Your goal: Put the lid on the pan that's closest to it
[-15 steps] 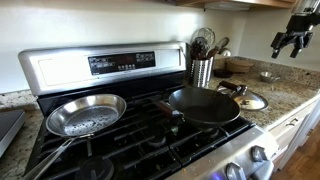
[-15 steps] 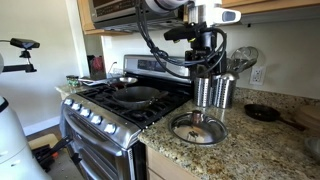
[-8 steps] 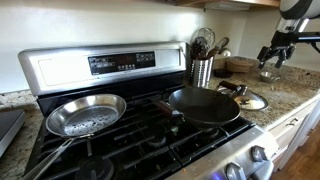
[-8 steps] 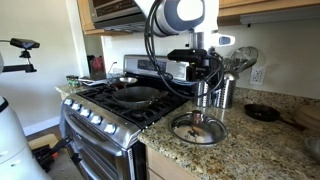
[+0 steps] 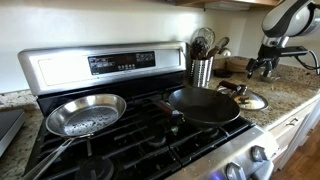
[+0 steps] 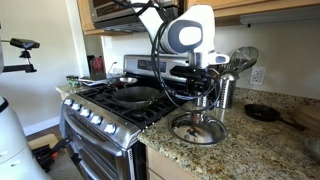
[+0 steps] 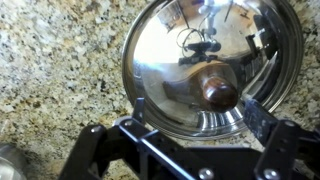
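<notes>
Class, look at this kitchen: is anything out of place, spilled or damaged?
Only the round steel lid: it lies on the speckled granite counter beside the stove, not on the black frying pan. Nothing looks spilled or damaged.

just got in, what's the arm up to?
The arm's pincer hangs open above the steel lid, which lies flat on the granite counter beside the stove. In the wrist view the lid's knob sits roughly between the spread fingers; nothing is gripped yet. The black pan, the one nearest the lid, sits uncovered on a burner, with a silver pan on the far side of it. So it looks poised to pick up the lid.
</notes>
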Action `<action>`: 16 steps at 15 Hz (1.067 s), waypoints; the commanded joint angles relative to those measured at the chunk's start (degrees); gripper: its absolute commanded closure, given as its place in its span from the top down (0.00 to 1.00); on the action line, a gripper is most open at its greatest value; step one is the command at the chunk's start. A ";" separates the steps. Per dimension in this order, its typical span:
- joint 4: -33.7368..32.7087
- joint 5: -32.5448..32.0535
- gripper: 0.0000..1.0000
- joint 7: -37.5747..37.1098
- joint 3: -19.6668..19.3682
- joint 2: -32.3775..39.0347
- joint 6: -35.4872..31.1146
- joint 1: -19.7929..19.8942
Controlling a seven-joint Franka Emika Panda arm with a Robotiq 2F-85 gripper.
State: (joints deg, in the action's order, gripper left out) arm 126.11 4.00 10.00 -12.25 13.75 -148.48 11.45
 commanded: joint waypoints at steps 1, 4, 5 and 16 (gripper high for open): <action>-2.79 0.23 1.00 0.38 1.60 3.25 -1.10 1.19; -2.46 -0.70 1.00 -0.47 1.63 2.94 -0.10 0.91; -2.81 -0.71 1.00 -0.48 1.67 3.31 -0.10 0.92; -7.55 3.57 1.00 -0.62 5.33 9.93 0.92 1.62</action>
State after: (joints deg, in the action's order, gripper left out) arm 120.33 7.98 10.13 -7.30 22.54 -148.63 12.17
